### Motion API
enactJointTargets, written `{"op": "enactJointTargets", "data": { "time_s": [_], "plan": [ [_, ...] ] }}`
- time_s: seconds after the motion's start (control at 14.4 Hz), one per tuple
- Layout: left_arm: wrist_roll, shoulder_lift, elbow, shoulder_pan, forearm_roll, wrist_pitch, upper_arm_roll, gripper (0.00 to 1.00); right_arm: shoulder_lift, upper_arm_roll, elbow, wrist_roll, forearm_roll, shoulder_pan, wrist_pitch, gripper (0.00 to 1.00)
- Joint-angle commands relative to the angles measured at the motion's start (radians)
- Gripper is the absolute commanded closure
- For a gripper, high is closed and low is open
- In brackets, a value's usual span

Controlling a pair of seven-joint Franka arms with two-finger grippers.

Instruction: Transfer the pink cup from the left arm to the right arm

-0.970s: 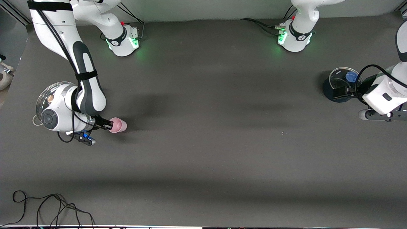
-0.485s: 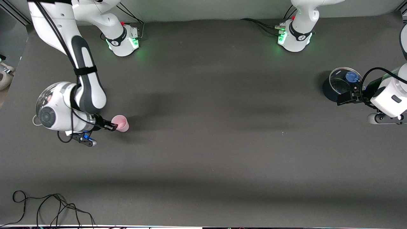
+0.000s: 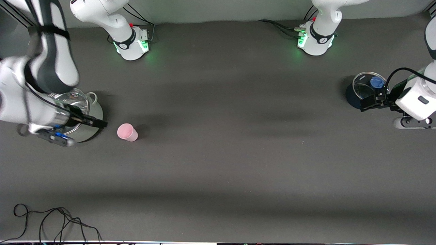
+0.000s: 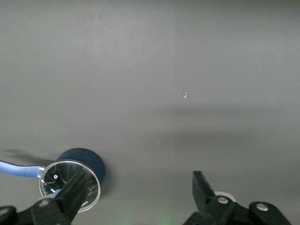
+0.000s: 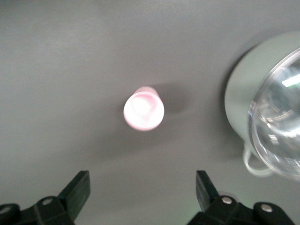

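While nothing is gripping it, these lines are describing how things are lying.

Pink cup [image 3: 127, 132]: it is standing upright and alone on the gray surface [image 3: 224, 153], toward the right arm's end, with its opening [image 5: 143, 110] facing up in the right wrist view.

Silver pot [image 3: 89, 117]: it is sitting just beside the pink cup, nearer the right arm's end of the surface, apart from the cup; a glass lid [image 5: 281, 126] is covering it and a small loop handle [image 5: 255, 161] is sticking out from its side.

Right claw [image 3: 89, 121]: it is hanging over the silver pot's rim on the side facing the pink cup, with its two fingers [image 5: 77, 190] spread wide and nothing between them; it is clear of the cup.

Left claw [image 3: 369, 102]: it is hovering well apart from the pink cup, at the left arm's end of the surface, with its fingers [image 4: 201, 190] spread wide and gripping nothing.

Dark blue pot [image 3: 356, 93]: it is sitting under the left claw, well apart from the pink cup, wearing a glass lid [image 4: 65, 185] with a blue knob [image 3: 376, 81].

Black cable [image 3: 51, 221]: it is lying coiled on the surface, nearer the front camera than the pink cup.
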Motion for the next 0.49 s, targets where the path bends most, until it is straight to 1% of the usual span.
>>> {"op": "enactJointTargets", "data": {
  "time_s": [0.0, 0.14, 0.42],
  "plan": [
    [0.01, -0.043, -0.046, -0.001, 0.005, 0.025, 0.003, 0.0, 0.015, 0.004, 0.207, 0.061, -0.032, 0.032, -0.187, 0.0],
    [0.01, -0.042, -0.043, -0.004, 0.004, 0.023, 0.001, 0.0, 0.015, 0.006, 0.274, 0.064, -0.079, 0.032, -0.25, 0.0],
    [0.01, -0.037, -0.032, -0.006, -0.001, 0.022, 0.0, 0.0, -0.005, -0.017, 0.334, 0.071, -0.084, 0.023, -0.26, 0.0]
  ]
}}
